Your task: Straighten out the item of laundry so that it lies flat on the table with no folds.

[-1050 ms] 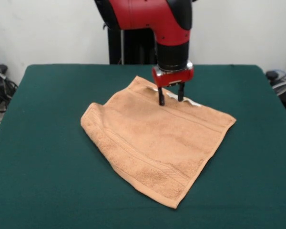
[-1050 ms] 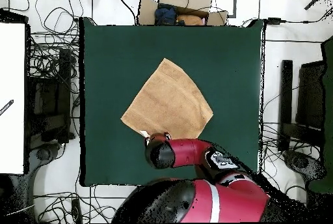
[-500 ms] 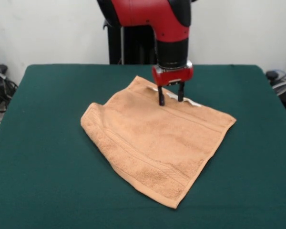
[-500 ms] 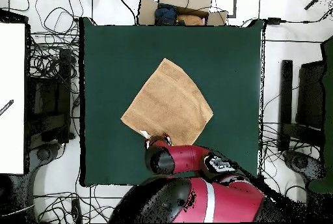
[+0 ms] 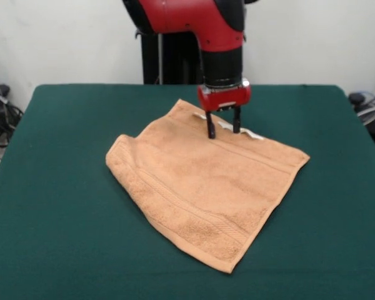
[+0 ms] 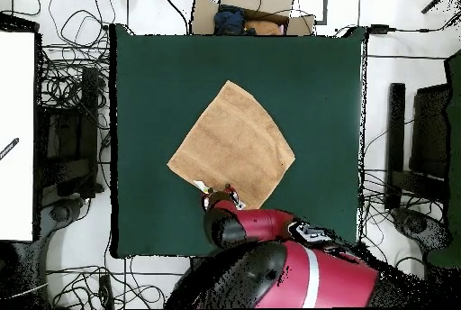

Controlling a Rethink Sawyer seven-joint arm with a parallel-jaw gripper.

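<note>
Open end effector (image 5: 223, 129) beside towel's (image 5: 203, 181) unreadable white label (image 5: 252, 134).

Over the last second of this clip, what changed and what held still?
The arm shifted slightly, turning the tool a little in place; the fingers stand open over the towel's far edge near the white label, gripping nothing. The towel has not shifted on the table, its one corner still folded.

Bright, even light; soft shadows, no glare.
</note>
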